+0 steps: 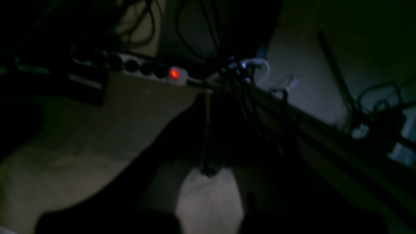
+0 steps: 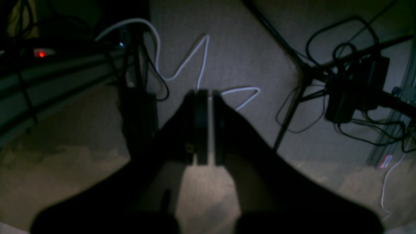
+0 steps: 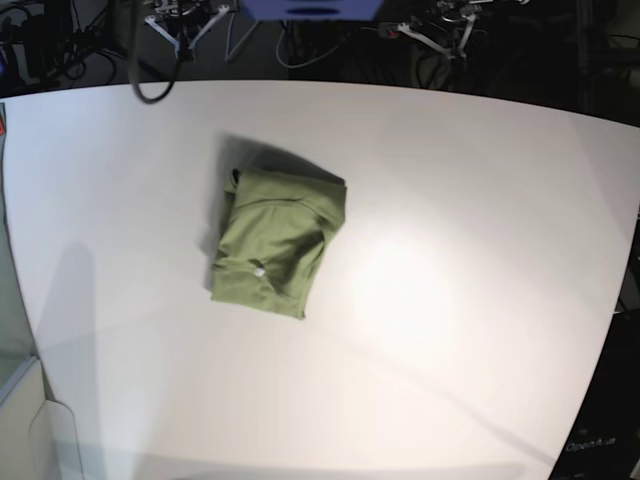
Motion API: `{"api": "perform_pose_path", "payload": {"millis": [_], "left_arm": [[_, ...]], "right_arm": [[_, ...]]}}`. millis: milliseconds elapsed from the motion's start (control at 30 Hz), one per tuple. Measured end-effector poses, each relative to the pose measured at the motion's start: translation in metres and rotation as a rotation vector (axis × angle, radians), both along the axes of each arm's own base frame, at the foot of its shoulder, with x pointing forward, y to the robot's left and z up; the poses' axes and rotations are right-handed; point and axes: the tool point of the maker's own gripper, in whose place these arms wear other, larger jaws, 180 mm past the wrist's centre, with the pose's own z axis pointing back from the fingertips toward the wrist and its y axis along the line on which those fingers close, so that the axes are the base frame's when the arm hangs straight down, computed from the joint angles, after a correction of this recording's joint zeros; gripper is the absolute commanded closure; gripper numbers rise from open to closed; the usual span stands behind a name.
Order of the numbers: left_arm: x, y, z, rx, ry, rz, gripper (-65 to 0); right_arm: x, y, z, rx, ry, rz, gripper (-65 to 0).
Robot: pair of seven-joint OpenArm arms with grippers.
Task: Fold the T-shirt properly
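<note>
You have one T-shirt (image 3: 275, 242) on the white table (image 3: 470, 220), and it is the only cloth there. It lies folded into a compact, roughly rectangular bundle, left of the table's centre in the base view and a little toward the far edge. Its top edge shows a doubled layer and the surface is wrinkled. A small pale spot sits on the cloth near its lower left corner; you cannot tell what it is. Neither arm reaches over the table in that view, and nothing touches the shirt.

Your two claws show at the top of the base view and in their own wrist cameras, both pointing away from the table at a dim carpeted floor. The right gripper (image 2: 209, 128) has its two fingers (image 2: 201, 126) standing parallel with just a thin sliver of light between them, so a very narrow gap, and nothing is held in it. Beyond it you see one white cable (image 2: 182, 70) snaking across the carpet and a tangle of black leads around a stand.

The left gripper (image 1: 211, 136) is a dark blurred shape; its fingers look pressed together and no cloth is in them. Behind it lies one power strip (image 1: 152, 70) with one red light glowing.
</note>
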Motion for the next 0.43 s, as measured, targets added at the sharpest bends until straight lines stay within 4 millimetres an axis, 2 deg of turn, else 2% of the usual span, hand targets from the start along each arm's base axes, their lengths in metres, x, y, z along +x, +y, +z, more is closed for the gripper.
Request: {"api": "perform_pose_path", "payload": {"millis": [100, 200, 300, 433], "left_arm": [[-0.002, -0.010, -0.001, -0.029, 0.017, -0.028, -2.4], [-0.001, -0.011, -0.001, -0.031, 0.015, -0.028, -2.5], [0.004, -0.008, 0.000, -0.024, 0.002, -0.017, -2.5], [0.001, -0.016, -0.001, -0.034, 0.011, -0.024, -2.6]], "right_arm": [[0.007, 0.001, 0.000, 0.001, -0.008, -0.003, -7.4], [0.012, 0.002, -0.001, 0.000, -0.006, -0.004, -7.4], [0.008, 0.003, -0.001, 0.003, 0.006, -0.005, -7.4], [0.000, 0.008, -0.002, 0.011, 0.023, -0.006, -7.4]]}}
